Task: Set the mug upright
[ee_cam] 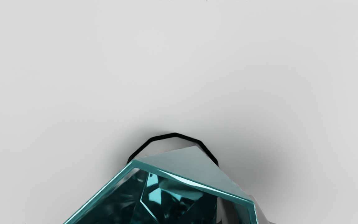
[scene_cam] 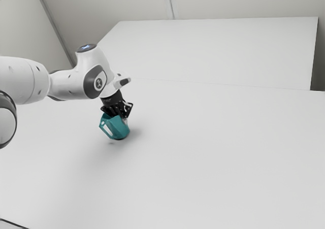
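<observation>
Apparently, the black two-finger gripper (scene_cam: pixel 123 118) is clamped on the glossy teal faceted mug (scene_cam: pixel 117 129), tilted left of the exterior frame's centre, which should handle as stiff, slippery, best pinched near its rim (ee_cam: pixel 194 183).

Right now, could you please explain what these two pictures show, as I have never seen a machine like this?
The machine is a white jointed robot arm with a black grasping tool at its end, working in a simulation. The exterior view comes from a camera at the arm's side; the wrist view comes from one on its hand, looking into the mouth of a teal mug. The mug is at the pale table, tilted, directly below the tool. I cannot tell for sure whether the tool holds it.
</observation>
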### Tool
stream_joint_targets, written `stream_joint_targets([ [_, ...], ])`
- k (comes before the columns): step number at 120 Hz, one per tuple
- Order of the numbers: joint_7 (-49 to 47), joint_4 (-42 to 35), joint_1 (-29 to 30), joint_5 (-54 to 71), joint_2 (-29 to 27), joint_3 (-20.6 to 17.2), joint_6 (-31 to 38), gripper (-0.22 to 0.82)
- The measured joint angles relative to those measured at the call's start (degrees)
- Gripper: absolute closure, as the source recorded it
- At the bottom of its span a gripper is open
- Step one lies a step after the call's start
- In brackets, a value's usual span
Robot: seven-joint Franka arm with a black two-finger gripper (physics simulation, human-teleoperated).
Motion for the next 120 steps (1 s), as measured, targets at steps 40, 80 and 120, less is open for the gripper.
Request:
stream_joint_targets([
  [40,-1.7,4.1,0.0,-0.4,-3.2,-1.1,-3.4,0.17],
  [80,0.0,25.1,0.2,-0.4,0.5,-0.9,-20.5,0.03],
  [120,3.8,40.0,0.2,-0.3,1.4,-0.7,-36.6,0.01],
])
